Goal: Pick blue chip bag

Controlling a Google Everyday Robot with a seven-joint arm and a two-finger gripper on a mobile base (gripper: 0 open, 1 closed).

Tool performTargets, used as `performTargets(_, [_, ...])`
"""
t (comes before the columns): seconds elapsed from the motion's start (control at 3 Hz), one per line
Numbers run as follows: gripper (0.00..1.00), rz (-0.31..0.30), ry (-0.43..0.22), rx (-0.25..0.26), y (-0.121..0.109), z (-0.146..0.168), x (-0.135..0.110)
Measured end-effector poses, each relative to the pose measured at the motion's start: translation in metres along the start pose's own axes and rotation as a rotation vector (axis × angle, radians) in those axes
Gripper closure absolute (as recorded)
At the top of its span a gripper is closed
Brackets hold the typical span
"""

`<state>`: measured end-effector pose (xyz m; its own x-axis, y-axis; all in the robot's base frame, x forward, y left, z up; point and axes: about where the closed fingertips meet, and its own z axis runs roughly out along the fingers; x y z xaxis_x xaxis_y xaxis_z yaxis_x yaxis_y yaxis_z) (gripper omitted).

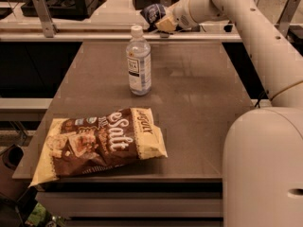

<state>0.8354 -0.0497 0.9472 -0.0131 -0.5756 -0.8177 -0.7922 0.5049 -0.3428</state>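
Note:
The blue chip bag (153,14) is small, dark blue with white patches, and hangs in the air above the table's far edge. My gripper (164,22) is at the end of the white arm that reaches in from the upper right, and it is shut on the bag's right side. The bag is well above the table (199,93) and just above and right of the water bottle's cap. Part of the bag is hidden behind the gripper.
A clear water bottle (139,63) with a white cap stands upright at the table's middle back. A large brown and cream bag lettered "Salt" (97,143) lies flat near the front left edge. My white base (265,169) fills the lower right. A railing (94,32) runs behind the table.

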Motion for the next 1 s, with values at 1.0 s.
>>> performTargets(1.0, [1.0,-0.05,-0.018,0.107,-0.021,-0.054,-0.042])
